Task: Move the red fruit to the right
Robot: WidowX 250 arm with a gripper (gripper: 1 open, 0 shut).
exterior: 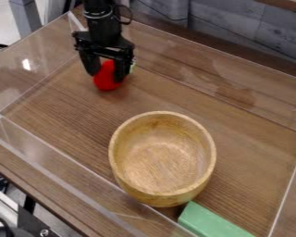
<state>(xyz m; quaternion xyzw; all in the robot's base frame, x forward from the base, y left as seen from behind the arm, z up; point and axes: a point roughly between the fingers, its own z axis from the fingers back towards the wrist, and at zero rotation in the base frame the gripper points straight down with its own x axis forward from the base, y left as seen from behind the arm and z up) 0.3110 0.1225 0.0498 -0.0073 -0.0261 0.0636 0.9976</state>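
The red fruit (104, 81), small and rounded, lies on the wooden tabletop (225, 88) at the back left. My black gripper (104, 68) hangs straight down over it, open, with one finger on each side of the fruit's upper part. The fingers do not squeeze it. The fruit's lower half shows below the fingertips.
A large wooden bowl (148, 191) stands in the middle front, to the right of and nearer than the fruit. A flat green block (214, 223) lies at the front edge beside the bowl. Clear plastic walls (27, 56) enclose the table.
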